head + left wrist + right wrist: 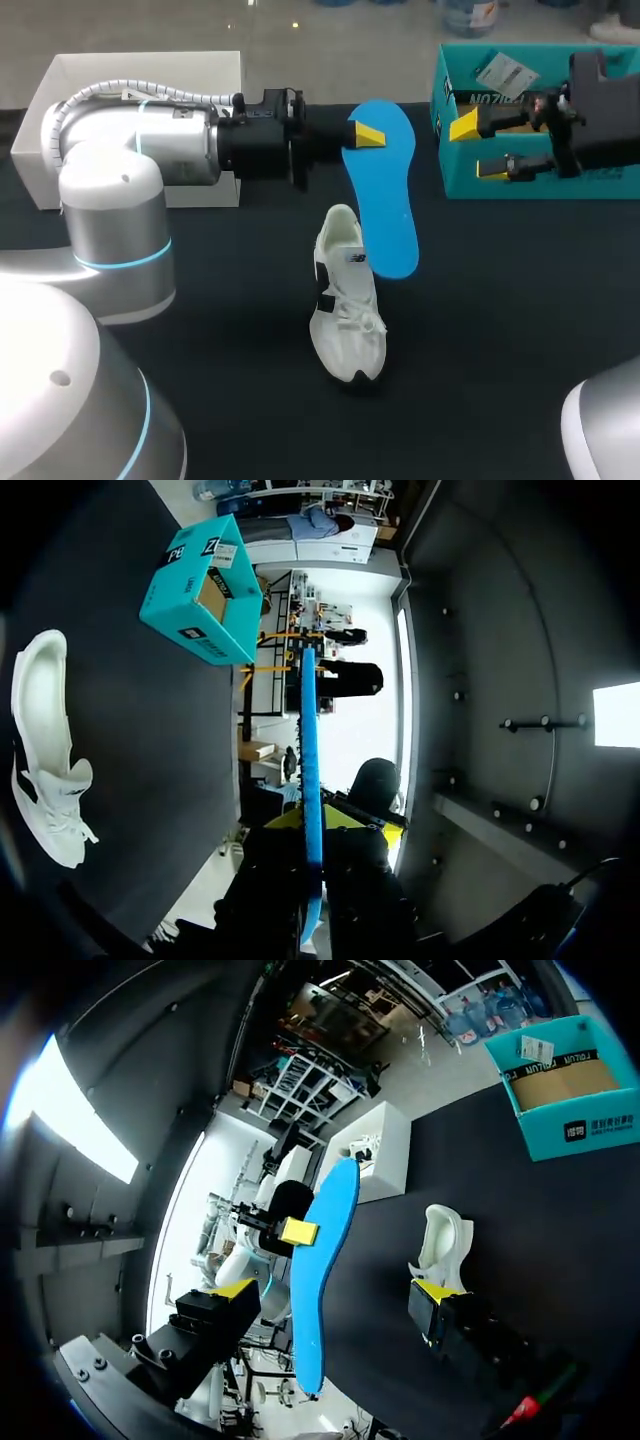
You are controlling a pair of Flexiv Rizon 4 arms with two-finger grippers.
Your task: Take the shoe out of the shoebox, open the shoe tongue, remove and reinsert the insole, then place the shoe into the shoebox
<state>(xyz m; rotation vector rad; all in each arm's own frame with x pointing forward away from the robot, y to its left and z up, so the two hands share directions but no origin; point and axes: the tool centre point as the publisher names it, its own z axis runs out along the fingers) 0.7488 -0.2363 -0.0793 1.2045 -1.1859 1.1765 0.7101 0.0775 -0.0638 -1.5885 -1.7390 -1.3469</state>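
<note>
Insole (388, 200) pinched near one end by left gripper (366, 134); right gripper (478, 148) open, empty. Prob. thin, light, bendy, so hold by edge, feed into shoe (347, 300).

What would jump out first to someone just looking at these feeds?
The blue insole stands out most, clamped in the left gripper and held in the air close to the white shoe, which sits upright mid-table. Next comes the teal shoebox at the far right, with the open right gripper by it.

Blue insole (385, 205); white shoe (347, 305), black accents; teal shoebox (545, 182); black table (500, 340)
</note>
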